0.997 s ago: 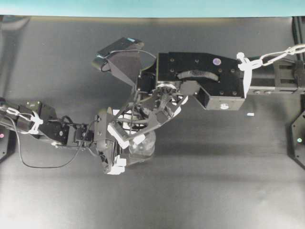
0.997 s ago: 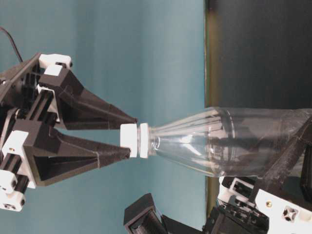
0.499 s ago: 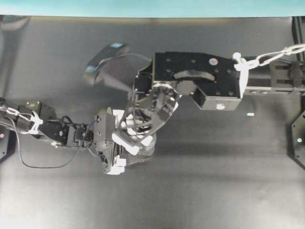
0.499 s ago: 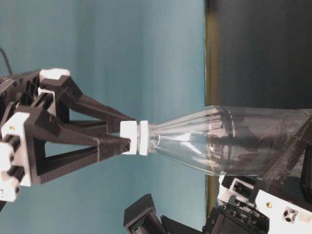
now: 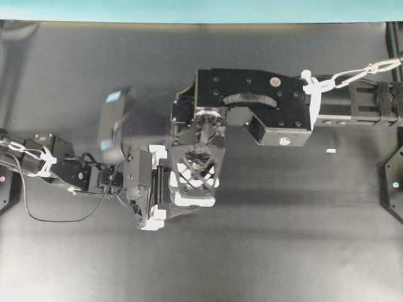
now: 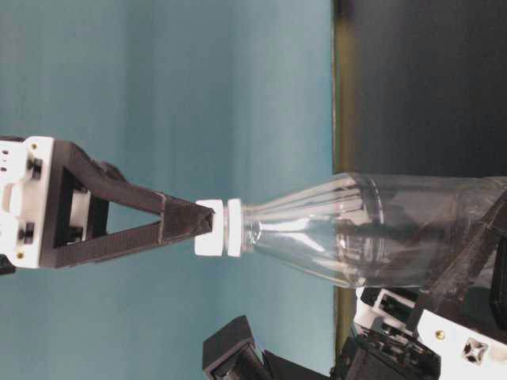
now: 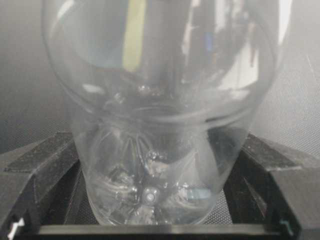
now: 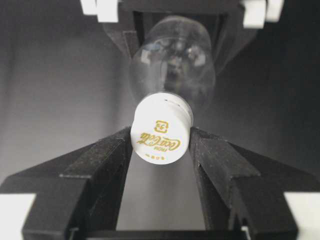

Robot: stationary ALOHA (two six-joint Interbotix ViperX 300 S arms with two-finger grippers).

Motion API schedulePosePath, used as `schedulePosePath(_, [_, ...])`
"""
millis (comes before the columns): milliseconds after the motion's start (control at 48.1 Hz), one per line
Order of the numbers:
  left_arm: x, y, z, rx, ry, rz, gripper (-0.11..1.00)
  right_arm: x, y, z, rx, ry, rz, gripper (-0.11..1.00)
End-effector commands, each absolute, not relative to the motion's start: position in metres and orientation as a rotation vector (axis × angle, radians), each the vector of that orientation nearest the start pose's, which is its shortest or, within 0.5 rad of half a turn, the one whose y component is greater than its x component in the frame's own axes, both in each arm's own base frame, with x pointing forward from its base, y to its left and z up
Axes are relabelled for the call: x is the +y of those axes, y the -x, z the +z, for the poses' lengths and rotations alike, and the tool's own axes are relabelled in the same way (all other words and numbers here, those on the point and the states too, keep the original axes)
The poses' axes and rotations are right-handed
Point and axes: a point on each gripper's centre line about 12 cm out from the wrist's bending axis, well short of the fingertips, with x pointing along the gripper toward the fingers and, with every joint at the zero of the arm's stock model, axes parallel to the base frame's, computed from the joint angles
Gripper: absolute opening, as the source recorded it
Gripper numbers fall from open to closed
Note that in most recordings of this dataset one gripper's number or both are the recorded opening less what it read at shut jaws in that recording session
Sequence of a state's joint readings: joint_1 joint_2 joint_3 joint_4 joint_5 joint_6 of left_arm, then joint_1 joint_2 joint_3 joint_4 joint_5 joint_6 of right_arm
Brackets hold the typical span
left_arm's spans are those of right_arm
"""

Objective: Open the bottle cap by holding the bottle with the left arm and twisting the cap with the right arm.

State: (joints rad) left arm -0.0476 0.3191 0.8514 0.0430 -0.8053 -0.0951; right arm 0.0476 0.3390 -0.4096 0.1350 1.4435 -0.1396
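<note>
Now right gripper [image 8: 161,145] clamps cap [image 8: 161,135], in line w/ bottle [image 6: 372,229] long axis; left gripper [image 7: 150,220] grips bottle base.

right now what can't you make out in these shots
- Overhead: the bottle and bottle cap are hidden under the right gripper.
- Table-level: the bottle's base is cut off by the right edge and covered by the left gripper.
- Left wrist: the cap is out of frame.
- Whether the cap's thread has loosened: not visible.
</note>
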Motion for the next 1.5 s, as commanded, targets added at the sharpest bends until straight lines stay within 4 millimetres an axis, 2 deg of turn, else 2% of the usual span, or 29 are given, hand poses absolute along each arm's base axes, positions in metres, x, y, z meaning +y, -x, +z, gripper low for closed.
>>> schedulePosePath(0, [-0.021, -0.381, 0.079, 0.353, 0.059, -0.068, 0.87, 0.044, -0.479, 0.304, 1.31, 0.119, 0.296, 0.5])
schedulePosePath(270, [-0.026, -0.378, 0.078, 0.367, 0.067, -0.076, 0.87, 0.042, -0.476, 0.297, 1.233, 0.369, 0.469, 0.5])
schedulePosePath(436, [-0.03, -0.379, 0.08, 0.369, 0.065, -0.087, 0.87, 0.041, -0.471, 0.293, 1.232, 0.46, 0.545, 0.5])
schedulePosePath(1184, [-0.03, -0.379, 0.079, 0.391, 0.051, -0.087, 0.87, 0.031, -0.468, 0.295, 1.234, 0.447, 0.525, 0.5])
schedulePosePath(1226, [-0.03, -0.379, 0.079, 0.39, 0.051, -0.087, 0.87, 0.03, -0.468, 0.295, 1.234, 0.445, 0.524, 0.56])
schedulePosePath(1371, [-0.03, -0.378, 0.079, 0.391, 0.05, -0.088, 0.87, 0.03, -0.465, 0.294, 1.223, 0.446, 0.518, 0.88])
schedulePosePath(1413, [-0.03, -0.378, 0.079, 0.393, 0.053, -0.086, 0.87, 0.03, -0.463, 0.293, 1.22, 0.449, 0.516, 0.92])
schedulePosePath(1475, [-0.03, -0.377, 0.078, 0.395, 0.051, -0.086, 0.87, 0.03, -0.461, 0.296, 1.211, 0.45, 0.509, 0.92])
